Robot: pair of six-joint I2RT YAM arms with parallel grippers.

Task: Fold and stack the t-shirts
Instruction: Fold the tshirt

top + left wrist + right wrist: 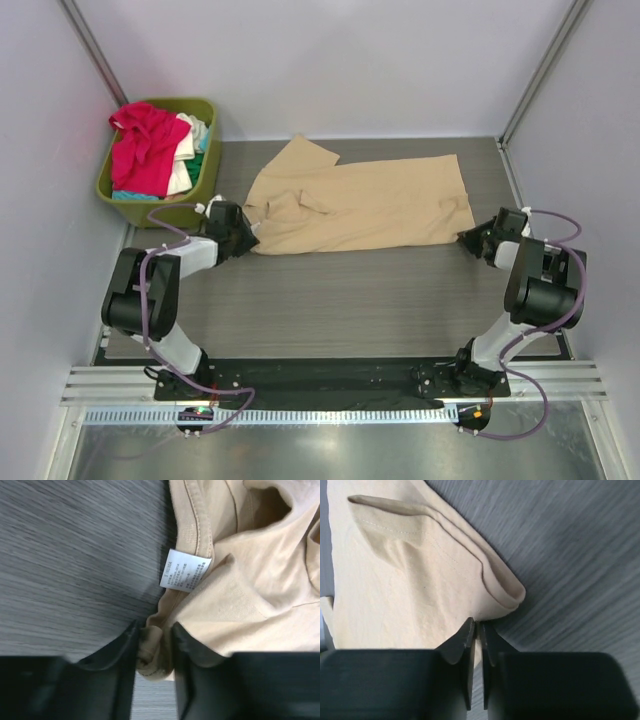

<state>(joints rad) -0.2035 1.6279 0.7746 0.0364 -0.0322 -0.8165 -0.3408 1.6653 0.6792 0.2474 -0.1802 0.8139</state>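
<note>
Both ends of the tan t-shirt (370,205), flat on the counter (340,300), are pinched: left gripper (155,645) clamps the neck edge, right gripper (476,630) the hem corner, probably so it lifts evenly for folding.

Top camera looks down; wrist cameras, apparently low, share its tan t-shirt (370,205).

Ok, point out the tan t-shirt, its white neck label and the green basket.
tan t-shirt (390,205): top external view, middle of its flat body.
white neck label (185,570): left wrist view, centre of the label.
green basket (211,140): top external view, its right-hand wall.
</note>
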